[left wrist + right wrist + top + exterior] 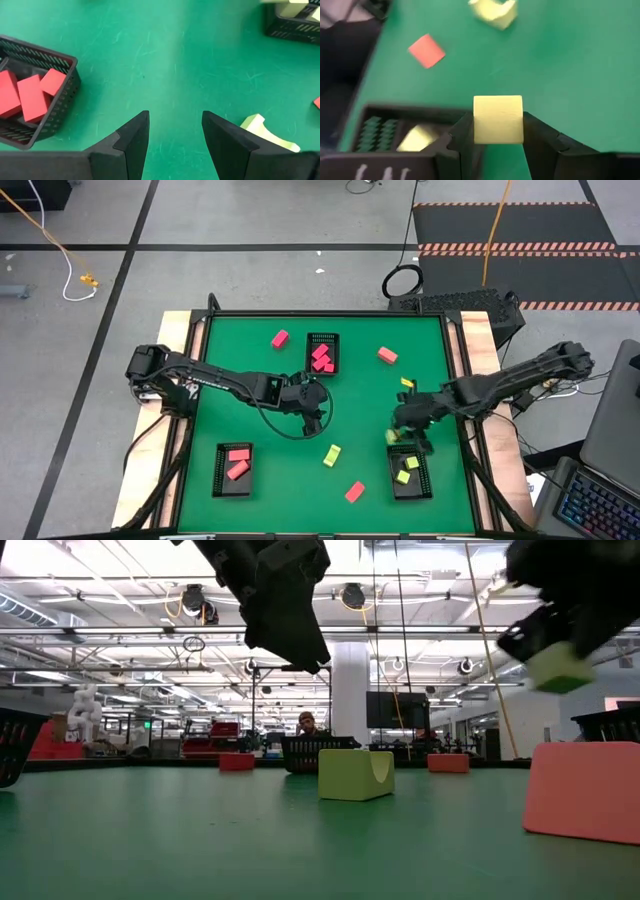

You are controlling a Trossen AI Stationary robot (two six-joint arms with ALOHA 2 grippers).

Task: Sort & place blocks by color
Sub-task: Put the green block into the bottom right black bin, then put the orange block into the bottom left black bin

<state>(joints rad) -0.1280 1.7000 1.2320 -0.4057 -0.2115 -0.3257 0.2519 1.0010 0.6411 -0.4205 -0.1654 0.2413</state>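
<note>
My right gripper [403, 432] is shut on a yellow-green block [498, 120] just above the far end of the black tray [410, 472], which has two yellow-green blocks in it. My left gripper [310, 405] hovers open over bare green mat near the table's middle; its fingers [135, 140] touch nothing. Loose blocks lie flat on the mat: a yellow-green one [332, 455], a coral-red one [354, 492], another coral one [387, 355] and a magenta one [280, 338]. My right gripper pinches the yellow-green block between its two fingers, which lie on two opposite side faces [476, 131]. The block's top face shows between the fingers. In the low view the block [560, 668] hangs lifted clear of the mat.
A far-centre tray [322, 353] holds magenta blocks and a near-left tray [233, 468] holds red ones. A dark cable loop [290, 430] hangs from the left arm. Open mat lies between the trays.
</note>
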